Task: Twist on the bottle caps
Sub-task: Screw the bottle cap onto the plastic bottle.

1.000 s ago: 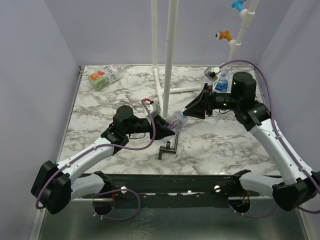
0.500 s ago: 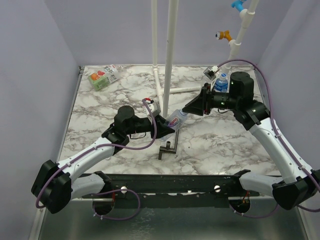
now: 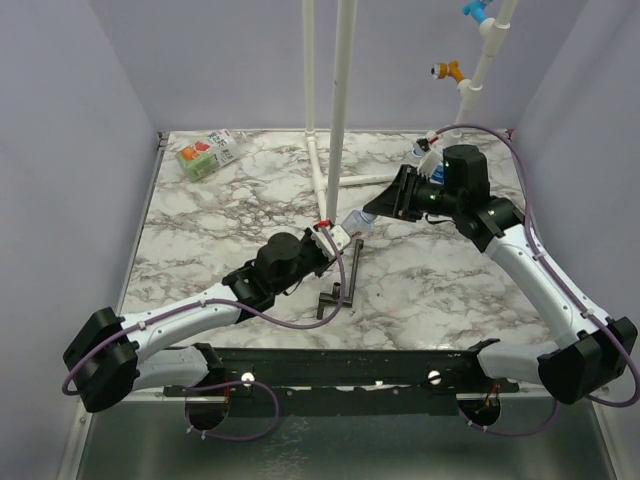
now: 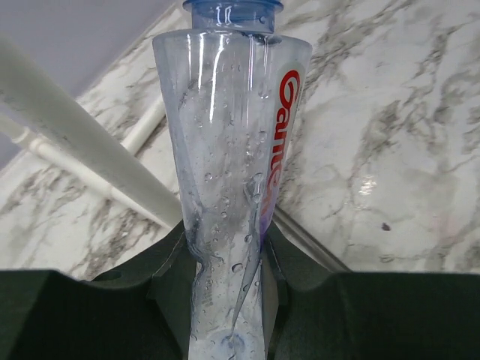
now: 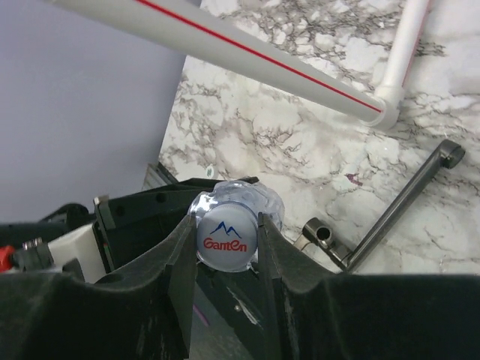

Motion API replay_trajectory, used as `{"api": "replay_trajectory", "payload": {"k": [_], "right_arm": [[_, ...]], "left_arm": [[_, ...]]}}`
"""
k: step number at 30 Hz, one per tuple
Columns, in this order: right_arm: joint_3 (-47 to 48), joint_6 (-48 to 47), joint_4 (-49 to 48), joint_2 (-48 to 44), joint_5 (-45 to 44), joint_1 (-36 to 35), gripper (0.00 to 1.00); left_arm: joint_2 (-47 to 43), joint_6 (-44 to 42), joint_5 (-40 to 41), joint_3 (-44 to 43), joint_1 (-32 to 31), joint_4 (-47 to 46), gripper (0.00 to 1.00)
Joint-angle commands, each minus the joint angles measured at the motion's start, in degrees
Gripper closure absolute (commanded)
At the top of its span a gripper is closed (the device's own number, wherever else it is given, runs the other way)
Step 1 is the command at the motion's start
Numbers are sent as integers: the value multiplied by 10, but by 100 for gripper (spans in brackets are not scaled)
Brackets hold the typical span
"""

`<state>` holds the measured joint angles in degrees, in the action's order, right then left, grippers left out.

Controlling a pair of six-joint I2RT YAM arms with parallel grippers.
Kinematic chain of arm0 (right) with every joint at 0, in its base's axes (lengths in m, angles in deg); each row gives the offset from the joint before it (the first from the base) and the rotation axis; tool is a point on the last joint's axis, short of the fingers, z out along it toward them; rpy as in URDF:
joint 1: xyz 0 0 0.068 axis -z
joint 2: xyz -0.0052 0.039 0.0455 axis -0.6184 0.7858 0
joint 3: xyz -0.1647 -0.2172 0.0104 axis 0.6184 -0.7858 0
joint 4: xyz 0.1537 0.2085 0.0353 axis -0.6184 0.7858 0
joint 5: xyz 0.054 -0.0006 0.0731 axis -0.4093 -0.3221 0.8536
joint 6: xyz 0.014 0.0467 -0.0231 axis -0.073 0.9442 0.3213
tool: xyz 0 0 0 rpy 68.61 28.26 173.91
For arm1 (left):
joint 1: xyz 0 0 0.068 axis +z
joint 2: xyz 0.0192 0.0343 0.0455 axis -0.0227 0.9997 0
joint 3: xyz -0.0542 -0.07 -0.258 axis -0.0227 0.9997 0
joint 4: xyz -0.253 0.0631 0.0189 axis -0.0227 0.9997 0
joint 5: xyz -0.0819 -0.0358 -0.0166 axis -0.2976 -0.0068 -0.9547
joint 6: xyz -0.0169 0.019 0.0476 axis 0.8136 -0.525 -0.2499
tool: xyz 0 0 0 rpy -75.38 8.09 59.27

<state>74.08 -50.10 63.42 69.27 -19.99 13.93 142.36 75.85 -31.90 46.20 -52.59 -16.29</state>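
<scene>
Left tool (image 3: pixel 338 237): closed on the lower body of a clear bottle (image 4: pixel 225 150), whose thin wall is visibly pinched inward between the jaws; the bottle is held off the bench (image 3: pixel 200 230), tilted, neck pointing toward the right arm, red lettering along one side. Right tool (image 5: pixel 223 225): closed on a white cap (image 5: pixel 223 241) printed with a blue peak and red lettering, the cap seated at the bottle's mouth and clasped on both sides. Whether the threads are engaged cannot be told. Step judged in hand: cap being turned onto the held bottle at mid-bench. Nearby: white pipes (image 3: pixel 340 110) standing just behind the meeting point of the two tools; a black T-bar (image 3: pixel 338 288) lying on the bench below them. Further out: a labelled bottle (image 3: pixel 206 155) with a green, orange and red label, lying at the far left corner; a blue-labelled bottle (image 3: pixel 432 163) partly hidden behind the right wrist. No loose caps can be made out on the bench. Hazards noted: cross-threading, if cap and neck are not held on one line; the soft, already-squeezed bottle being twisted round inside the left tool as turning force is applied, so that nothing tightens; the cap being spun loose from a slipping grip; a wrist being knocked against the near pipe.
</scene>
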Motion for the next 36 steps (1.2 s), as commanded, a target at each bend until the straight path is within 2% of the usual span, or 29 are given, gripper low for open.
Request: {"api": "replay_trajectory", "payload": {"k": [1,5,8,12,14,17,19,23,26,30,36], "right_arm": [[-47,104,45,5,-25,-23,93],[-60,129,21,-10,-53,-24,87],[-45,132,15,-18,-78,-24,73],[-10,117,18,-30,-113,-24,23],[12,101,28,-40,-140,-24,2],[35,58,31,-60,-168,-24,0],[34,15,13,-77,-154,-24,0],[16,-86,-30,-96,-32,-24,0],[5,-137,-31,-90,49,-24,0],[-33,-140,-79,-92,155,-24,2],[-52,-152,-111,-89,217,-24,13]], "left_arm": [[19,-110,176,-26,-20,-147,100],[19,-117,156,-17,-20,-143,100],[11,-112,126,-16,-19,-108,100],[3,-92,57,-25,-14,-35,100],[-2,-82,7,-32,1,11,100],[-14,-46,-104,-42,43,64,100],[-20,-23,-183,-48,72,89,100],[-35,47,-347,-45,130,91,100],[-39,96,-441,-47,150,90,100],[-52,167,-516,-38,161,56,100],[-52,242,-577,-34,177,-7,100]]}}
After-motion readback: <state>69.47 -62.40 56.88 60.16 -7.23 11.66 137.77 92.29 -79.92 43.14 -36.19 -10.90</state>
